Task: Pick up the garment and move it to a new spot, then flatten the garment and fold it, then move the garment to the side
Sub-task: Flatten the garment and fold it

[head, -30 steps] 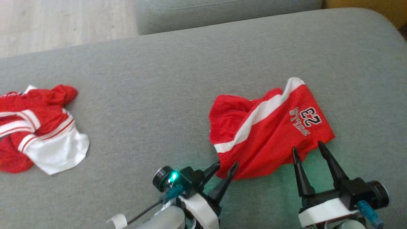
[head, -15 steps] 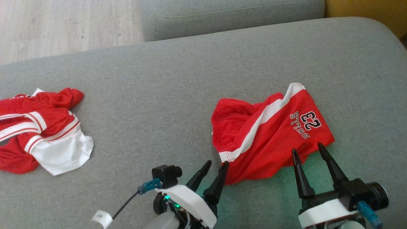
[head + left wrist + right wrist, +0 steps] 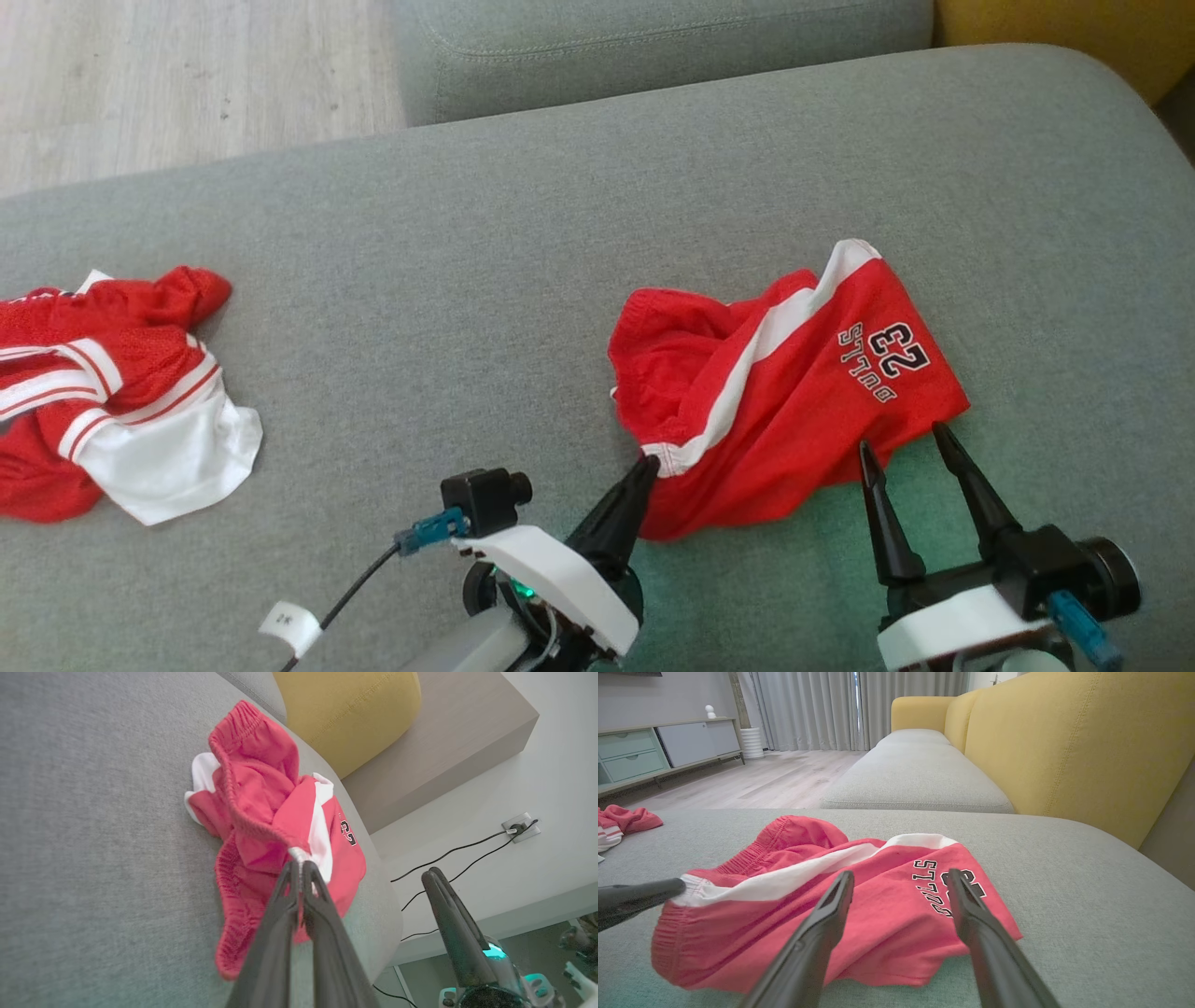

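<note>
Grey woven fabric covers the broad seat cushion [image 3: 467,280] that serves as the work surface. A second grey cushion [image 3: 653,37] adjoins its far edge, pale wood flooring [image 3: 187,75] shows at the far left, and a yellow upholstered backrest [image 3: 1064,742] rises on the right. The red mesh shorts [image 3: 794,411], with a white side stripe and a printed 23, lie crumpled on the right half of the seat cushion. Left gripper [image 3: 644,464]: fingers pinched together on the white-trimmed corner of the shorts nearest the robot. Right gripper [image 3: 902,437]: fingers spread wide, holding nothing, tips at the near hem; contact cannot be confirmed. A crumpled red-and-white garment [image 3: 112,392] lies at the left edge, well apart. Bare fabric extends between the two garments and beyond the shorts to the rounded far-right corner.
</note>
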